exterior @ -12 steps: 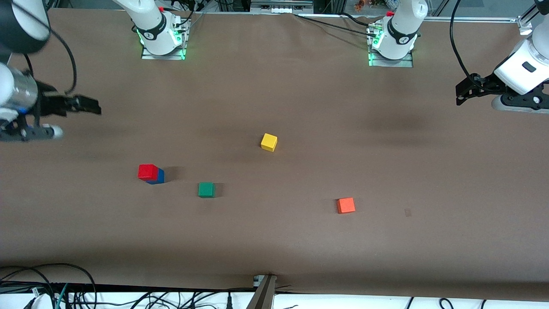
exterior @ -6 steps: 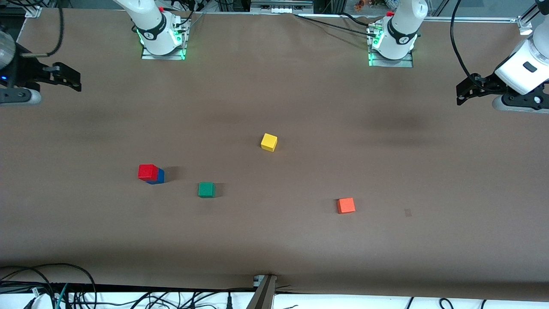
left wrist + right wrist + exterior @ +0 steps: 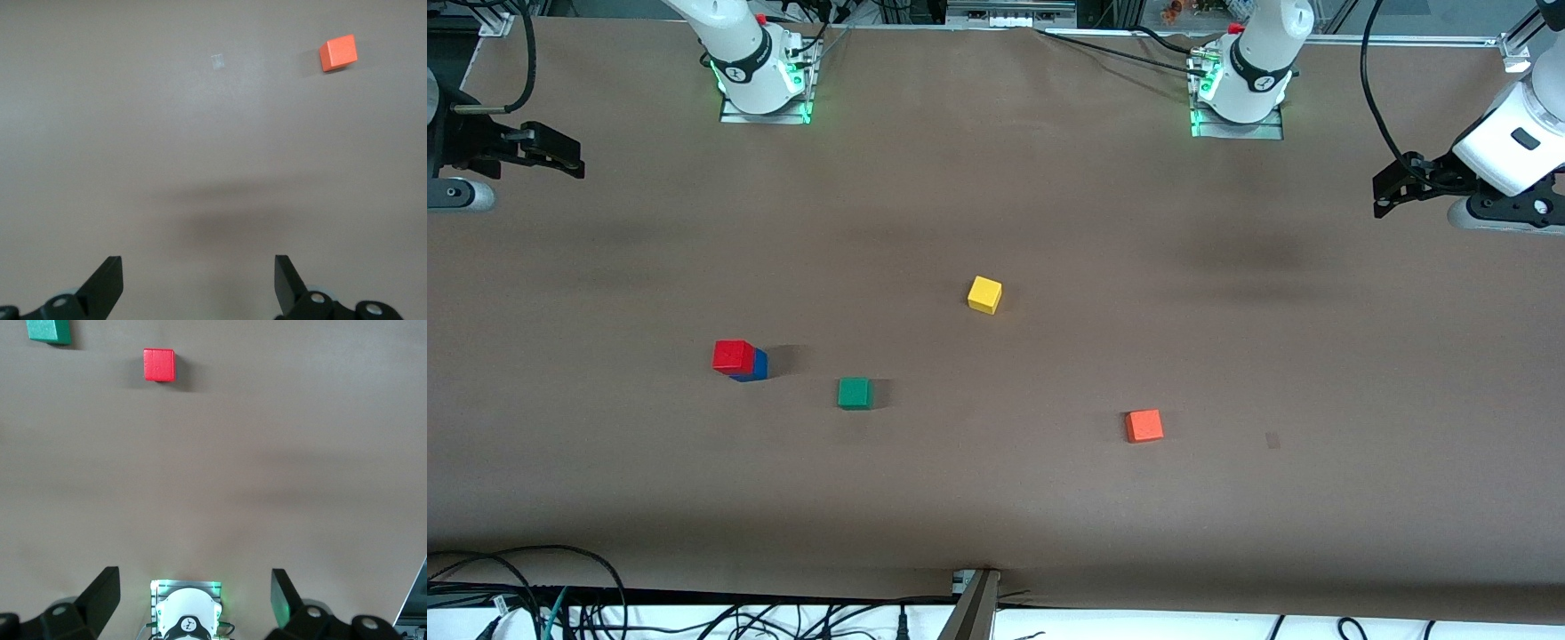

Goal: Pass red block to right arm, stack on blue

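The red block [image 3: 734, 356] sits on top of the blue block [image 3: 759, 364], toward the right arm's end of the table. In the right wrist view the red block [image 3: 159, 365] shows from above and hides the blue one. My right gripper [image 3: 567, 160] is open and empty, up in the air over the table's edge at the right arm's end, well away from the stack; it also shows in the right wrist view [image 3: 193, 600]. My left gripper [image 3: 1383, 191] is open and empty and waits over the left arm's end; it also shows in the left wrist view [image 3: 198, 287].
A green cube [image 3: 855, 393] lies beside the stack, slightly nearer the front camera. A yellow cube [image 3: 984, 294] lies mid-table. An orange-red cube [image 3: 1144, 426] lies toward the left arm's end and shows in the left wrist view [image 3: 337, 52]. The arm bases [image 3: 760, 80] [image 3: 1240, 89] stand at the table's edge.
My right gripper has drawn back from over the table toward the edge at the right arm's end. The stack and the left arm have not moved.
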Tool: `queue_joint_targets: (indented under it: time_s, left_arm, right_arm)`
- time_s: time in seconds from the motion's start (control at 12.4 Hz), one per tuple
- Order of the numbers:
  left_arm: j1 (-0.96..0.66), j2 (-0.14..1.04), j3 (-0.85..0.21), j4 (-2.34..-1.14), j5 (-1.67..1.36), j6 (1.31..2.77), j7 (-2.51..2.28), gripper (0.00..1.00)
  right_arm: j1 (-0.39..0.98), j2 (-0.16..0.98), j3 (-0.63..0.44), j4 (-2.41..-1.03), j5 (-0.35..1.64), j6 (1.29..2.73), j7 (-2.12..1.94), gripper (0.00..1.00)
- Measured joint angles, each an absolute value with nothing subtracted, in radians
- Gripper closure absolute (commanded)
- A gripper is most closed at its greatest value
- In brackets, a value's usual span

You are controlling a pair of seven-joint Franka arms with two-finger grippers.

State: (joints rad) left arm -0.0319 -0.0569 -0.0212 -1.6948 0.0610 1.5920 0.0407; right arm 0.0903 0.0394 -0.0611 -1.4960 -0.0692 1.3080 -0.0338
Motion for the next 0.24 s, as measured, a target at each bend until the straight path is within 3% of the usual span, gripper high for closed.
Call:
queue_joint_targets:
  time_s: [0.24]
  left_arm:
    - [-0.032, -0.057, -0.021, -1.695, 0.061, 1.592, 0.041, 0.00]
  right_arm:
    - [0.090, 0.048, -0.061, -1.493, -0.069, 1.308, -0.034, 0.00]
